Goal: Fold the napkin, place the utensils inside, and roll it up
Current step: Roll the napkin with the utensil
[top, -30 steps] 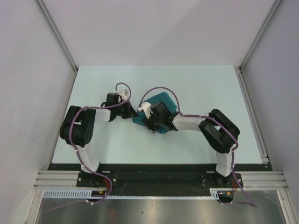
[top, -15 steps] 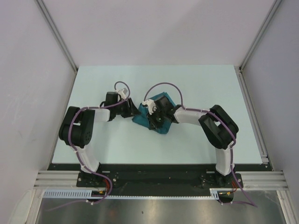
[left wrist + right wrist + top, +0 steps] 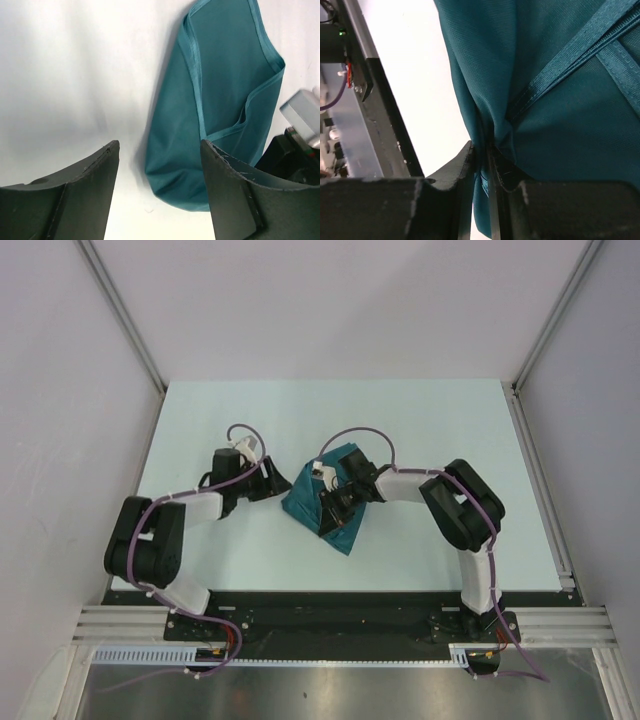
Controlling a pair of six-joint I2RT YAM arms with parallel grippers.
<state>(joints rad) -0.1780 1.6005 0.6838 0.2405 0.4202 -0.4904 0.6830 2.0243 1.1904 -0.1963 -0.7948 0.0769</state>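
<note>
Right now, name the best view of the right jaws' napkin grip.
Right wrist: jaws pinch a napkin fold close up. Top external hides the pinch under the arm; left wrist shows cloth, no pinch.

Left fingers (image 3: 75, 200) wide apart, right fingers (image 3: 455, 175) nearly together, both forearms apparently low and inward.

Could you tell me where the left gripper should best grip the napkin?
Probably the hemmed edge of the napkin on the side facing the open left gripper, coming in from the left: it forms a thin ridge, away from where the right gripper pinches it.
</note>
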